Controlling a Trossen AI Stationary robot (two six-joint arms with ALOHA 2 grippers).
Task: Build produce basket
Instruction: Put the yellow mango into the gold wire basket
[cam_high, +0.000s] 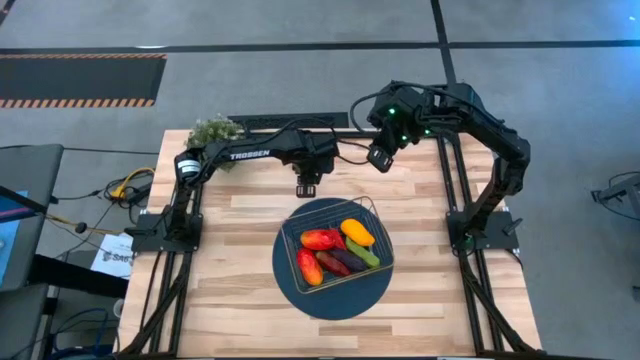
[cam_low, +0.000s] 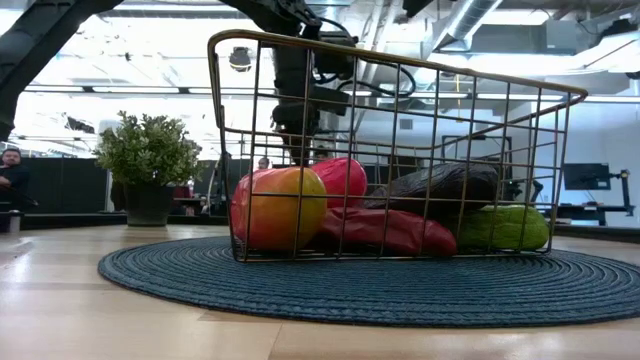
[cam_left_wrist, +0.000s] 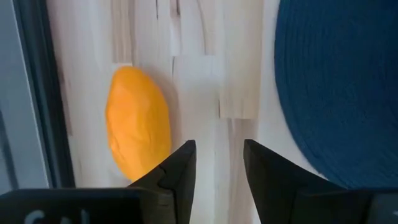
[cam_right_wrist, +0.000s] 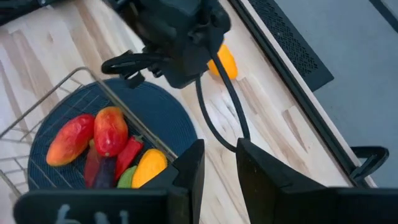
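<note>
Left claw (cam_left_wrist: 217, 163) hangs low over the bench (cam_high: 230, 290), fingers parted and empty, just beside an orange pepper (cam_left_wrist: 138, 122) | right claw (cam_right_wrist: 217, 163) raised behind, narrowly parted, holding nothing | basket (cam_high: 300, 225) on blue mat (cam_high: 330, 300), holding red, orange, green, purple produce (cam_high: 335, 250) | potted plant (cam_high: 214, 131) at bench's far left corner

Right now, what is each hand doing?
Left hand: open, empty, beside the orange pepper on the table.
Right hand: open, empty, held above the table.
</note>
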